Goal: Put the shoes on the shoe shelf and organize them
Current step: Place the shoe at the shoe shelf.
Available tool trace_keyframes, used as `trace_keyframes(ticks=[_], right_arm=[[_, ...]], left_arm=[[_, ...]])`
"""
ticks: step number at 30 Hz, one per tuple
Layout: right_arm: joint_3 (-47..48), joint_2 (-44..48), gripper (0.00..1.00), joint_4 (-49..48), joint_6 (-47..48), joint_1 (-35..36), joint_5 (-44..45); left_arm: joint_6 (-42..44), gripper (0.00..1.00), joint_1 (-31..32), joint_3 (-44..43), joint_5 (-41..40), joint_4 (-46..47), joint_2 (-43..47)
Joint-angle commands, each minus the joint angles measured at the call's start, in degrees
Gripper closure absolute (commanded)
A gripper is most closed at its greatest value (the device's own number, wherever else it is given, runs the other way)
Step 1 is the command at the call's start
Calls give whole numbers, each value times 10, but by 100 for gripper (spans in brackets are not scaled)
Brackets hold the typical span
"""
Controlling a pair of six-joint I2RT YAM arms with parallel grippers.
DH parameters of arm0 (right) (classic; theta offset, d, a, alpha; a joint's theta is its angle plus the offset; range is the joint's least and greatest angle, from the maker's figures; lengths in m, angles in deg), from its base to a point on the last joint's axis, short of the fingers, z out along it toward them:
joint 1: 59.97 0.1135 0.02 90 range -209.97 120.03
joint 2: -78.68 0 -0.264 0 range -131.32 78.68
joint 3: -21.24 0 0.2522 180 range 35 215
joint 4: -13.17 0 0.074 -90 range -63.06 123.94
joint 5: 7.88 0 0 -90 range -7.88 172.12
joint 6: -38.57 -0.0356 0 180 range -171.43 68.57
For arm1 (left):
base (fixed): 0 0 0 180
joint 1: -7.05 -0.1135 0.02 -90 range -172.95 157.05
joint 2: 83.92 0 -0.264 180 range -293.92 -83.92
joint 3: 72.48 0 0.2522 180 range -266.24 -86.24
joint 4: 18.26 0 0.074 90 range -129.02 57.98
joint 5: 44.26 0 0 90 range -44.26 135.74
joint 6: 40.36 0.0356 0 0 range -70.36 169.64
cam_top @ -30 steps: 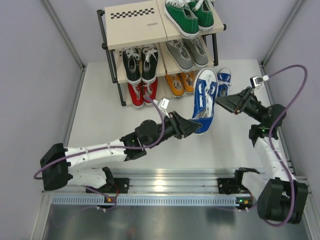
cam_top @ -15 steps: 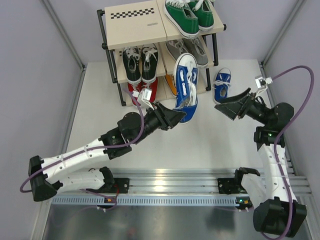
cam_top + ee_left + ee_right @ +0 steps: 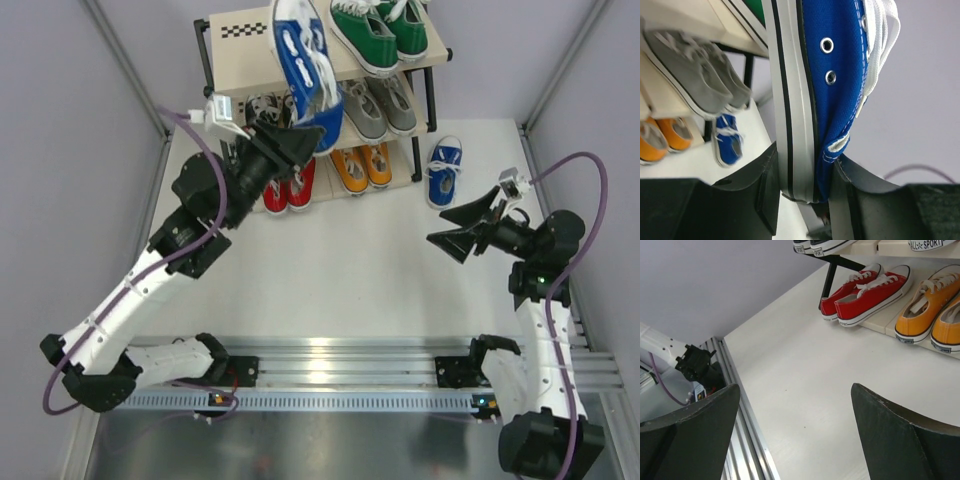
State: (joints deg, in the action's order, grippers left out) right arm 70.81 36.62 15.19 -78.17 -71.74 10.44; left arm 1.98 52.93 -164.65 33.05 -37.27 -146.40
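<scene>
Green, grey, black, orange and red canvas sneaker pairs (image 3: 375, 105) sit on the far black-framed, beige-boarded three-tier shelf (image 3: 250, 62). One blue sneaker (image 3: 300, 55) hangs tilted above its top-left board; its mate (image 3: 443, 170) lies right.

The left arm stretched far forward, and the left gripper (image 3: 298, 142) was clamped on the heel of a blue shoe (image 3: 300, 60) held high. The right arm was bent at the elbow with its wrist turned left. The right gripper (image 3: 445, 232) was spread wide and empty.
</scene>
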Motion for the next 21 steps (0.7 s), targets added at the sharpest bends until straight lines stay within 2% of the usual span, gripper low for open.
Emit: trace_keyframes(ticks=[1,9,16,21], right_arm=[[-7,14,9,8,70,-13,-19],[-23,16,8,7,85,-29,-35],[-33,32,7,3,77,-33,-41],[-35,42,7,2,73,-33,-40]], left_arm=[[-19,100,-61,-84,27,11,-46],[-62,100,-163,-275,97,-62,-199],[-99,100,-205,-373,124,-117,-285],[-119,100,-220,-411,123,-136,-321]])
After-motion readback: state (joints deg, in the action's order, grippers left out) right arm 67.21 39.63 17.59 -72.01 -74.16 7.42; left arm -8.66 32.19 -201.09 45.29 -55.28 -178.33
